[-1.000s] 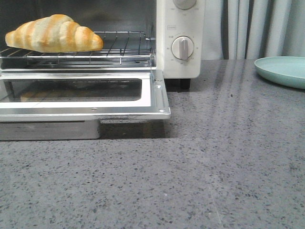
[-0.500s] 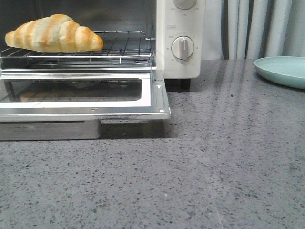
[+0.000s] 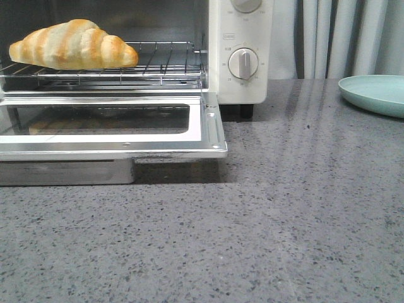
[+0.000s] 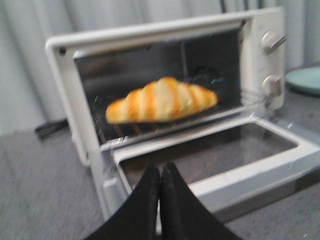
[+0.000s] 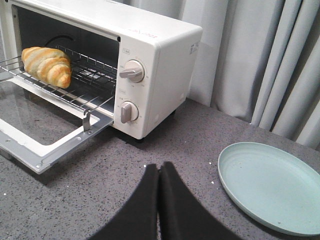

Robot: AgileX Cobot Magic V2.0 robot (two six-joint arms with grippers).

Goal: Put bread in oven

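Note:
The bread (image 3: 72, 44), golden-orange with pale stripes, lies on the wire rack (image 3: 164, 63) inside the cream-white oven (image 3: 240, 82), whose glass door (image 3: 107, 123) hangs open and flat. It also shows in the left wrist view (image 4: 160, 100) and the right wrist view (image 5: 47, 66). My left gripper (image 4: 160, 167) is shut and empty, in front of the open door. My right gripper (image 5: 159, 166) is shut and empty above the grey counter, between the oven and a plate. Neither gripper shows in the front view.
A pale green plate (image 3: 375, 93) sits on the counter at the right, also in the right wrist view (image 5: 272, 187). A metal crumb tray (image 3: 63, 172) lies under the open door. Grey curtains (image 3: 341, 38) hang behind. The oven's dials (image 3: 243, 63) face forward.
The front view has shifted very slightly to the right. The bread and oven have not moved.

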